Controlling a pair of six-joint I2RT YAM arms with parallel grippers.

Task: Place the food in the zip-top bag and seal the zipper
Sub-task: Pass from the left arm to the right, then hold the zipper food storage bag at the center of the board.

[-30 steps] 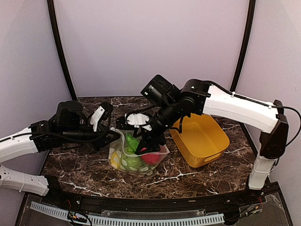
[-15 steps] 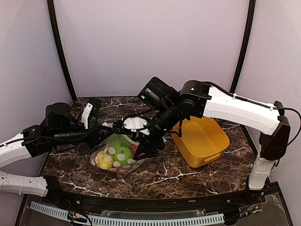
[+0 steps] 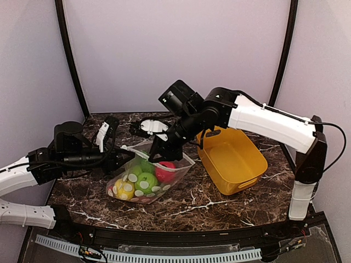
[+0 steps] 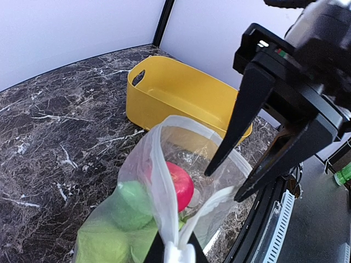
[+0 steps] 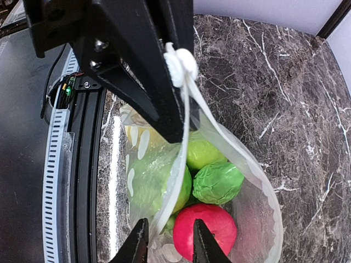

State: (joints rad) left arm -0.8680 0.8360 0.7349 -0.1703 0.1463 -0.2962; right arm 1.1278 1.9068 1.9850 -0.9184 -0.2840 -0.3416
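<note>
- Left wrist view: the zip-top bag [image 4: 137,181] lies on the dark marble table [image 4: 49,142], its mouth raised and gaping toward the yellow basket [image 4: 181,93].
- The food is inside the bag. A red tomato-like piece [image 4: 181,183] sits nearest the mouth, and a green apple [image 4: 129,205] lies deeper in.
- From the top external view, a yellow lemon [image 3: 123,189] rests at the closed end, pressed against the dotted film.
- The zipper [image 4: 159,164] is unsealed. Its two pale strips part from one shared end and loop round the open mouth.
- The left gripper [image 4: 176,253] has its jaws pressed together on that shared end of the zipper, holding that corner off the table.
- The right gripper [image 4: 221,185] reaches down at the opposite side of the mouth. Its jaws stand apart, one finger inside the bag above the red piece and the other outside, with the rim between them.
- In the right wrist view the film seems to hang clear of both pads, though glare on the plastic makes this hard to judge.
- The bag lies between the two arms near the middle of the table. The basket stands upright just beside it on the right arm's side, apart from the bag.
</note>
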